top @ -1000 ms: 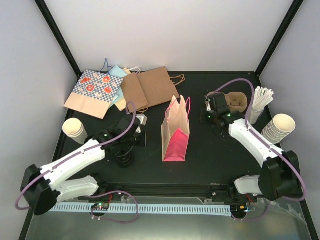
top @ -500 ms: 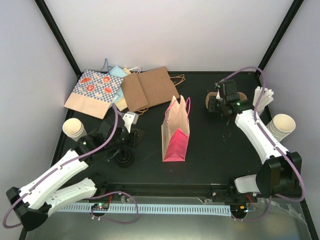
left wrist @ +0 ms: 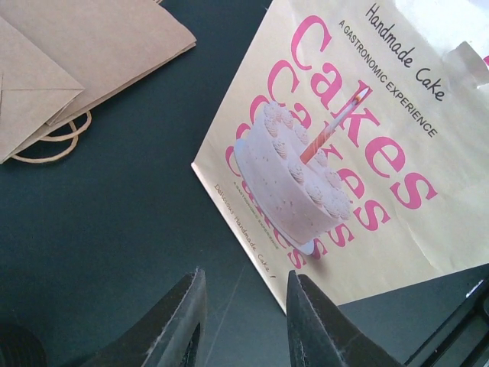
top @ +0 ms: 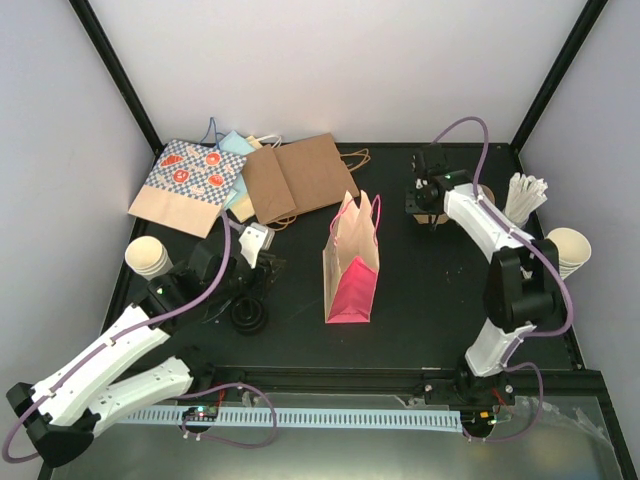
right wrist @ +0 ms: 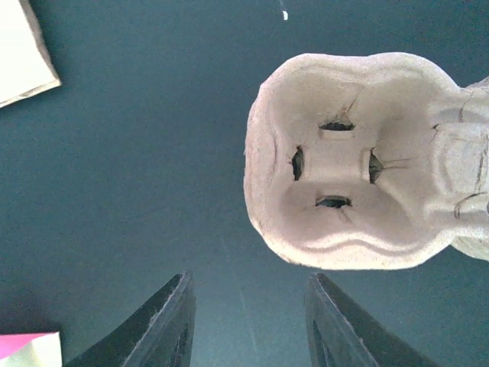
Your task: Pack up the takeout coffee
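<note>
Only partly in frame: pulp carrier [right wrist: 348,115] by right pincer [right wrist: 248,294].

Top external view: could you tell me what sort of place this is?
Probably a lab test cell staged as a takeout packing station: a black table walled in white, with paper bags, stacked cream cups and a pulp cup carrier.
</note>
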Robot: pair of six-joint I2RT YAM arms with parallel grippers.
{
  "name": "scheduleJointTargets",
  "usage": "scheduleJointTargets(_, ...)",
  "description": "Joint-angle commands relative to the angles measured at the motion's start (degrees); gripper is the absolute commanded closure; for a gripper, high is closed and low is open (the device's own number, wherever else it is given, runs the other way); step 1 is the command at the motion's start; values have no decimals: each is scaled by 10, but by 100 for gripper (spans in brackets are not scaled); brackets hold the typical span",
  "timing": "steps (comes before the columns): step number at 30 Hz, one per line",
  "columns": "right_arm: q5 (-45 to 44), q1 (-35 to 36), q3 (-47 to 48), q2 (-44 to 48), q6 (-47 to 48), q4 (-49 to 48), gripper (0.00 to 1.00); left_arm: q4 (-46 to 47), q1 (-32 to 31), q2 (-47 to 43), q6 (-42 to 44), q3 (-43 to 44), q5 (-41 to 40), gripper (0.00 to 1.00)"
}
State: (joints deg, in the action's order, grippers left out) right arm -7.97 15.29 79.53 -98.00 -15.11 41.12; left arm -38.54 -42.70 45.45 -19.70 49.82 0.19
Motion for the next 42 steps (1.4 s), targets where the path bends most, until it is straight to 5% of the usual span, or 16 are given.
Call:
scheduleJointTargets(1,-35,-2,40,-34,11,19,59,-5,3,-8,18,20,-1,68)
scheduleJointTargets(42,-74,-2,85,-99,27,24,77,-4,4,2,24,29,17,67)
